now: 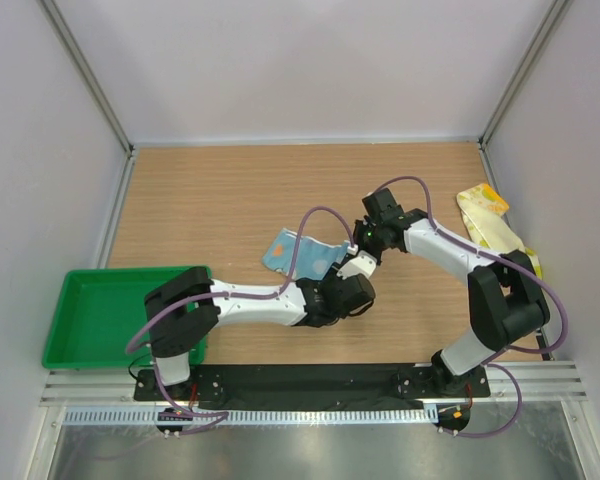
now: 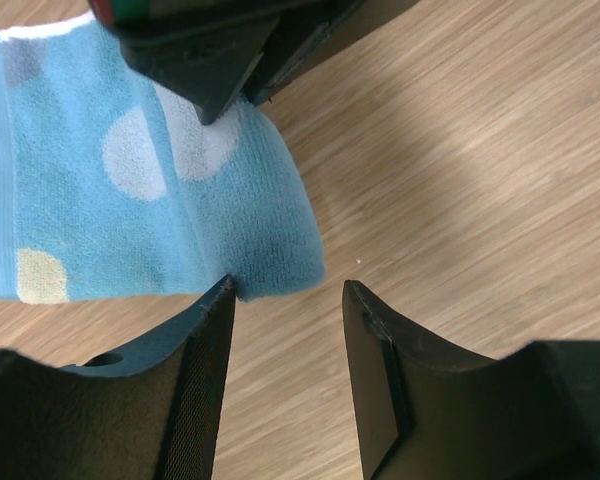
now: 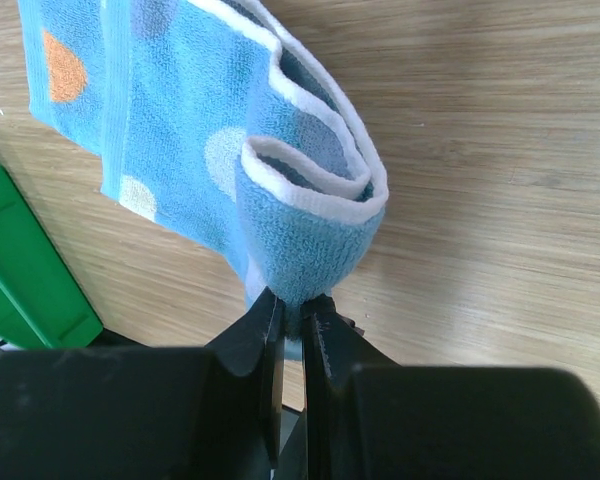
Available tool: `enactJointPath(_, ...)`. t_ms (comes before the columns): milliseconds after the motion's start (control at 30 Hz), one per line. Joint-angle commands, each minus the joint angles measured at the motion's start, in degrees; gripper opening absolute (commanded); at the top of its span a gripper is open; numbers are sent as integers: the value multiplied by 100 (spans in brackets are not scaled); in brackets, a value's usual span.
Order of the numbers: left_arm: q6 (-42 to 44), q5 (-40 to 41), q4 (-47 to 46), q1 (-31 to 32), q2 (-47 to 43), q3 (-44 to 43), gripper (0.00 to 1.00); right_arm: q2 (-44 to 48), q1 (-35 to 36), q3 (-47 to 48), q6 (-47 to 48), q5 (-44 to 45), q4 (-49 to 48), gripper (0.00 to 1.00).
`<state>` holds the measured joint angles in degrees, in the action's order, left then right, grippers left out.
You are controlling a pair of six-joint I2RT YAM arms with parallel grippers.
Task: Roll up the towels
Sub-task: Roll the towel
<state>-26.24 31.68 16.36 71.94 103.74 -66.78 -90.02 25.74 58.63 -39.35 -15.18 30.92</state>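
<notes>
Roll begun: blue towel (image 3: 310, 215) partly curled, its fold clamped in right end effector (image 3: 292, 305); left end effector (image 2: 290, 292) apart, empty; yellow-cream towel (image 1: 490, 225) not yet rolled.

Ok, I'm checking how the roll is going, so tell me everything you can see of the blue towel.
The blue towel is soft light-blue terry with pale and orange dots, lighter stripes and a white edge. It lies on the wooden table, partly folded, one end curled into a loose loop that the shut right gripper pinches. The open left gripper stands at another corner, nothing between its jaws.
</notes>
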Motion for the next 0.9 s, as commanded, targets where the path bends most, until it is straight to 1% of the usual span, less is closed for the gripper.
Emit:
enactJointPath(0, 84, 611, -204, 83, 110, -318, 48, 230, 37, 219, -28, -134, 134, 1)
enactJointPath(400, 93, 883, -212, 127, 401, -353, 49, 222, 63, 272, -266, -705, 55, 1)
enactJointPath(500, 66, 945, -238, 136, 410, -283, 46, 222, 63, 289, -275, -785, 90, 1)
enactJointPath(600, 75, 971, -370, 136, 348, -151, 42, 213, 72, 281, -275, -872, 81, 1)
enactJointPath(700, 136, 919, -475, 127, 270, -19, 29, 169, 72, 272, -283, -1013, 72, 1)
enactJointPath(733, 154, 901, -502, 127, 260, -10, 21, 160, 63, 263, -283, -1057, 64, 1)
enactJointPath(767, 180, 840, -520, 127, 252, -1, 17, 151, 72, 245, -283, -1066, 72, 1)
enactJointPath(833, 207, 770, -528, 127, 208, -10, 9, 160, 63, 237, -283, -1066, 72, 1)
enactJointPath(867, 224, 656, -529, 127, 182, -10, 8, 151, 72, 245, -283, -1057, 64, 1)
